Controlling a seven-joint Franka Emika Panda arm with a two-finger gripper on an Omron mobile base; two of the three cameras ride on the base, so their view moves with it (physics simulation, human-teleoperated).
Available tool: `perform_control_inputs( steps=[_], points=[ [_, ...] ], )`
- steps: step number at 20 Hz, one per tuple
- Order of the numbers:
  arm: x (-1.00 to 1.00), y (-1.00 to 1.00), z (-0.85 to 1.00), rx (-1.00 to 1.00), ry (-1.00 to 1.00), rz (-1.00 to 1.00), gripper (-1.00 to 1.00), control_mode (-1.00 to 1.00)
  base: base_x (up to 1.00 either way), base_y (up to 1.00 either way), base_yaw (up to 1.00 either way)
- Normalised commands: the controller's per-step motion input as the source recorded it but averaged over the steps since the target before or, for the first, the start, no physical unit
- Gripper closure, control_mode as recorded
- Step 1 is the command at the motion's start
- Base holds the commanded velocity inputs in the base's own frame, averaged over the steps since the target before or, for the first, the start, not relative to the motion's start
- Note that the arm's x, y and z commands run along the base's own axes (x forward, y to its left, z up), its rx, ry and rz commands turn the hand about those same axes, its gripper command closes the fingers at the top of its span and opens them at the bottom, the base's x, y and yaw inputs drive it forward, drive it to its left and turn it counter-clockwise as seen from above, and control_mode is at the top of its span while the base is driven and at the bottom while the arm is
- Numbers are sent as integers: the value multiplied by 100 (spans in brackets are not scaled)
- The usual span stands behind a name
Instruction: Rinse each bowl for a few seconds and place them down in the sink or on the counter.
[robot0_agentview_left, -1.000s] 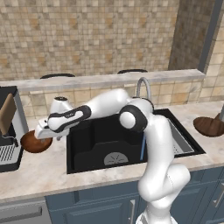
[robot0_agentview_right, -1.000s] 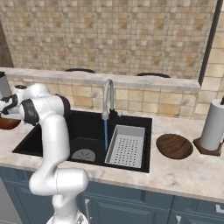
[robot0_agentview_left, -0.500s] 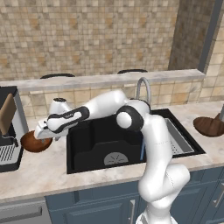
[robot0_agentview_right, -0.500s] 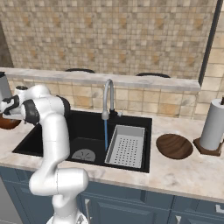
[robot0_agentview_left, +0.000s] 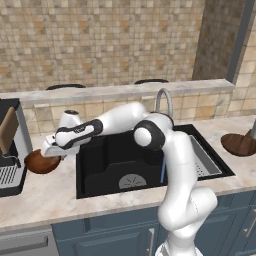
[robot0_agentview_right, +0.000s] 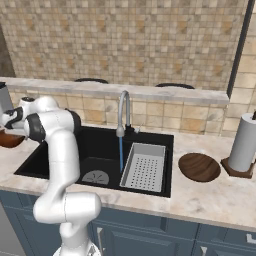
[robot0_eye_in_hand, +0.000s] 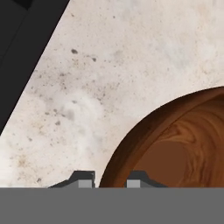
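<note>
One reddish-brown bowl (robot0_agentview_left: 41, 164) sits on the beige counter (robot0_agentview_left: 50, 192) just left of the black sink (robot0_agentview_left: 115, 155). My gripper (robot0_agentview_left: 49, 151) is down on its near rim. In the hand view the bowl (robot0_eye_in_hand: 175, 144) shows at the lower right, and my gripper (robot0_eye_in_hand: 110, 178) straddles the rim, one tip outside and one inside, shut on it. In the right base view this bowl (robot0_agentview_right: 10, 138) lies at the far left under the hand. The second bowl (robot0_agentview_right: 199, 166) rests on the counter right of the sink (robot0_agentview_right: 100, 150). Water runs from the silver faucet (robot0_agentview_right: 123, 107).
A grey perforated tray (robot0_agentview_right: 145, 165) fills the right part of the basin. A coffee machine (robot0_agentview_left: 7, 150) stands just left of the held bowl. A paper towel roll (robot0_agentview_right: 245, 142) stands at the far right. A raised ledge (robot0_agentview_left: 125, 90) runs behind the sink.
The hand has risen a little and moved slightly right, still at the left bowl's rim. The bowl itself has shifted slightly right too. Water keeps running.
</note>
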Motion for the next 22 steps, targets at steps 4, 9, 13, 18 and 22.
perform_control_inputs(
  steps=[4, 9, 13, 18, 22],
  points=[
    [0, -26, 0, 6, 0, 0, 100, -100, 0, 0, 0],
    [0, -32, 0, 5, 2, 0, 100, -100, 0, 0, 0],
    [0, -38, 13, 10, 4, 0, 100, -100, 0, 0, 0],
    [-28, -60, 32, 10, 2, 0, 100, -100, 0, 0, 0],
    [-49, -70, 30, 3, 0, 0, 100, -100, 0, 0, 0]
  ],
)
